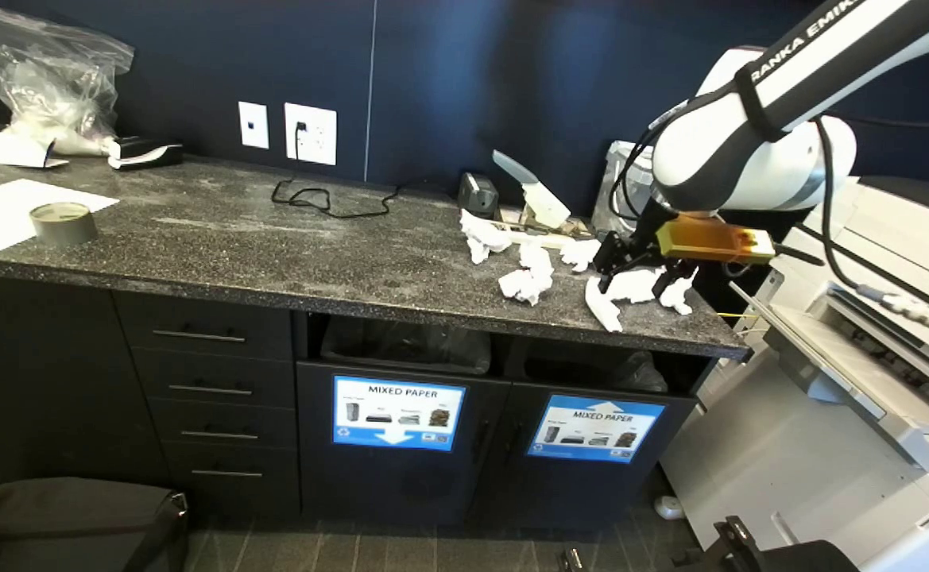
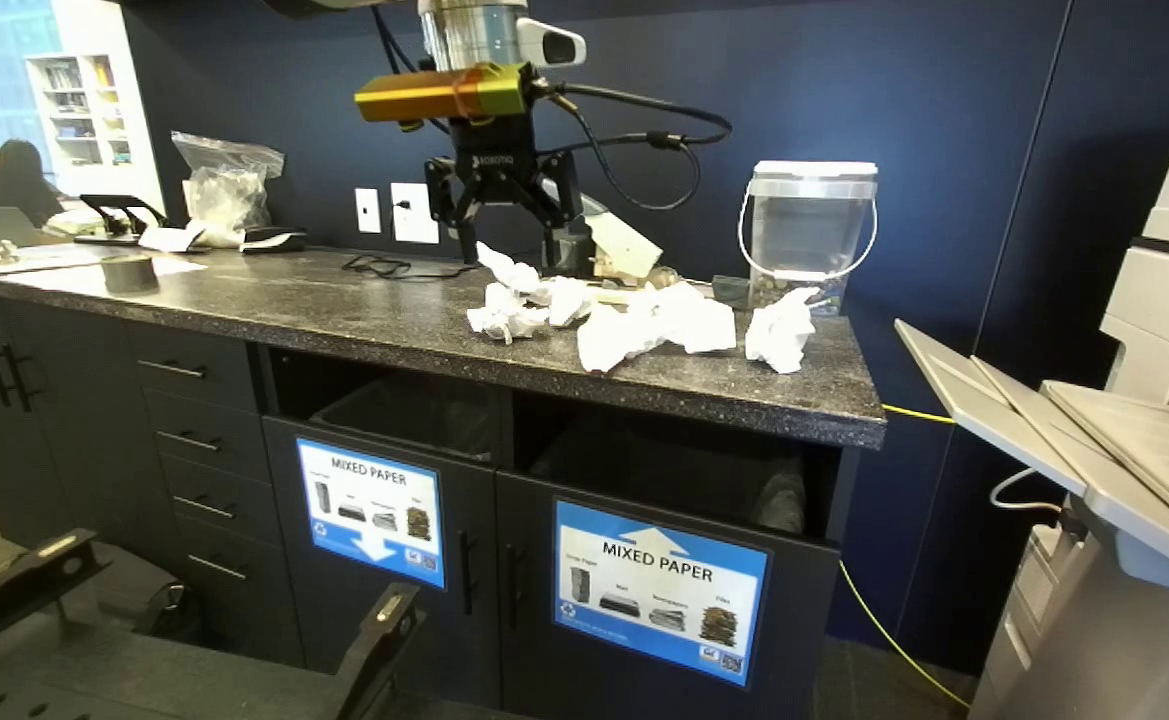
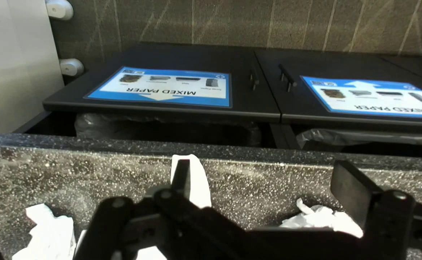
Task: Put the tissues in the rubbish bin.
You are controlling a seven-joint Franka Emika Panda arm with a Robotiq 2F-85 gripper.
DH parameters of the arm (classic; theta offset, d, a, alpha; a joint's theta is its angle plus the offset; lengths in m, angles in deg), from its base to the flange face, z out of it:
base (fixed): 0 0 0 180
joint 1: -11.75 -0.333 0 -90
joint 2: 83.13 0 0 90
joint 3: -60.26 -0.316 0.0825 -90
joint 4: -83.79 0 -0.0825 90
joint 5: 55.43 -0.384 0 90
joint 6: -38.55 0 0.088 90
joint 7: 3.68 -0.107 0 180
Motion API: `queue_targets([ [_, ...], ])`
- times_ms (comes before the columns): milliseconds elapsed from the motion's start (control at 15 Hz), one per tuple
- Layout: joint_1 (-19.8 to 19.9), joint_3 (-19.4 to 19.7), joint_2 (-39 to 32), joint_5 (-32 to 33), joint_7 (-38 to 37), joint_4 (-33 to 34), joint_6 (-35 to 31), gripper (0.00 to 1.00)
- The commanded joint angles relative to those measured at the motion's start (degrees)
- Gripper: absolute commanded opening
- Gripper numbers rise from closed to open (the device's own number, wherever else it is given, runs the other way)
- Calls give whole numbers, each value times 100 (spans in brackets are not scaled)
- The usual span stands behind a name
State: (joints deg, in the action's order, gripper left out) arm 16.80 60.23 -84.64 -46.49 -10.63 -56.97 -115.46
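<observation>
We see crumpled, matt paper in the tissues (image 2: pixel 504 315). The table (image 1: pixel 218 254) looks stone-like, finely speckled with a slight sheen. The rubbish bin (image 1: pixel 579 492) looks smooth and matt, and its lining (image 3: pixel 91 126) is thin, shiny plastic. We find glossy, wrinkled clear plastic in the bag (image 1: pixel 55 89), smooth translucent plastic in the bucket (image 2: pixel 804 232), what looks like smooth metal in the drawer handles (image 1: pixel 199 336), and a flat, matt finish on the fingers (image 3: pixel 351 191).

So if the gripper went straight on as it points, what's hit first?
The gripper points down, so probably the countertop near its front edge. Depth is unclear: it could catch the elongated tissue or clear the edge altogether.
</observation>
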Motion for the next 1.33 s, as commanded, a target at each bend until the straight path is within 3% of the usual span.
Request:
queue_targets([
  [0, -90, 182, -1029, 39, 116, 1007, -132, 100],
  [600, 38, 323, -2652, -301, 663, 2663, 111, 100],
  [1267, 202, 405, -3524, -332, 834, 3474, 153, 100],
])
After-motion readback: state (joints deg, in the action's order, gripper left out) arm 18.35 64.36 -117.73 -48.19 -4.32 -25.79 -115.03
